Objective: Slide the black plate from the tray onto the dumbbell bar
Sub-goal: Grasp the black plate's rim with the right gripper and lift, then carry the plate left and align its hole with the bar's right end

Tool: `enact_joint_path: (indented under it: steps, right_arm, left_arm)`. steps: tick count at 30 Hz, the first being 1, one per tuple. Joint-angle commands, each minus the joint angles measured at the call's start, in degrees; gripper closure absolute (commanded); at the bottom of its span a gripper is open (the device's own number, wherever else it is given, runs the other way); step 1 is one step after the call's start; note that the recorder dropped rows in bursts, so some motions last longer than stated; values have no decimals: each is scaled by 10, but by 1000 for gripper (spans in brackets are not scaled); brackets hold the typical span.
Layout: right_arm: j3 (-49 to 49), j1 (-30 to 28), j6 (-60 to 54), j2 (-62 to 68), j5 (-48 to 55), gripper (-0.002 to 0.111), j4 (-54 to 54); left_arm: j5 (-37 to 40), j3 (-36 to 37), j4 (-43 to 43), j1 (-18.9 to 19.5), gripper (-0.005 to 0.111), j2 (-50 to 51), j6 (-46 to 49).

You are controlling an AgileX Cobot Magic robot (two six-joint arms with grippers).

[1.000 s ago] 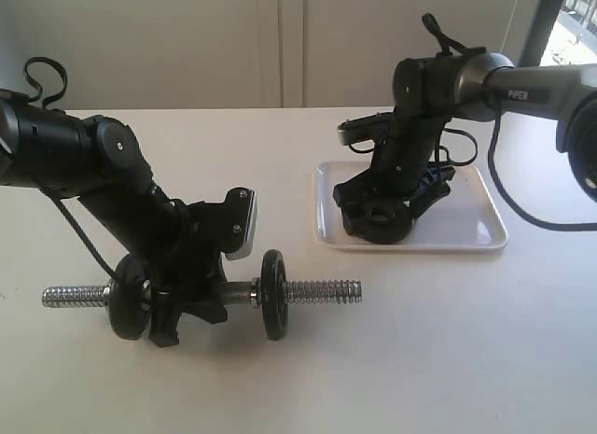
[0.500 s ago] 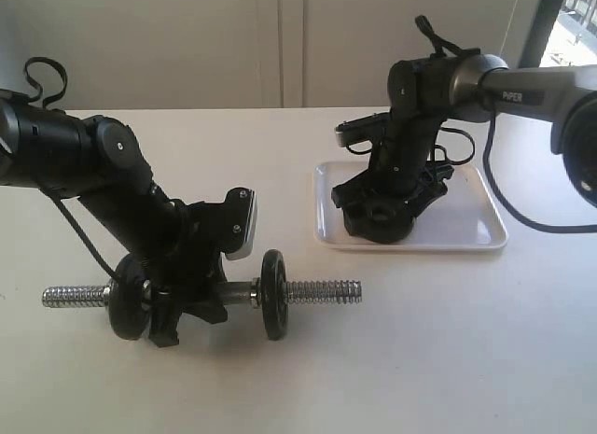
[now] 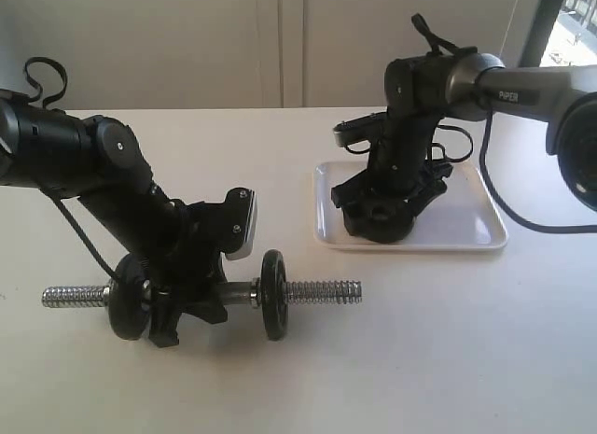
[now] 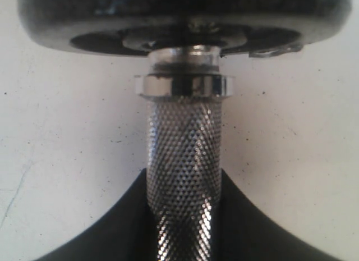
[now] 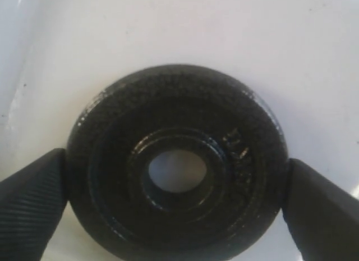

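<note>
Two arms split the job. The left pincer (image 3: 189, 300) is clamped on the knurled middle of the dumbbell bar (image 3: 322, 289), holding it level and low on the desk (image 3: 448, 350), seemingly so that its threaded right end points free toward the tray (image 3: 478, 231). There the right pincer (image 3: 378, 213) reaches down, its fingers (image 5: 33, 210) pressed against opposite edges of the black plate (image 5: 185, 112), which lies flat in the tray. Mounted discs (image 3: 272, 294) sit either side of the left pincer, so I judge the plate must be tipped upright and threaded over that bare end.
</note>
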Motion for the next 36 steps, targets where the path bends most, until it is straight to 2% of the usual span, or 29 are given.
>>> enact_joint_path:
  steps: [1,12,22,28,36]
  right_arm:
    - [-6,-14,-4,-28,-1,108,-7]
    - [-6,-45,-31,-104,72,108,20]
    - [46,-86,-135,-171,106,108,198]
    - [139,-117,-210,-225,115,108,307]
    - [326,-161,-351,-323,113,108,515]
  left_arm:
    - [13,-8,-50,-4,107,-30,-5]
    - [13,-8,-71,-4,107,-30,-5]
    - [14,-8,-71,-4,107,-30,-5]
    - [26,-8,-72,-4,107,-30,-5]
    - [31,-8,-73,-4,107,-30,-5]
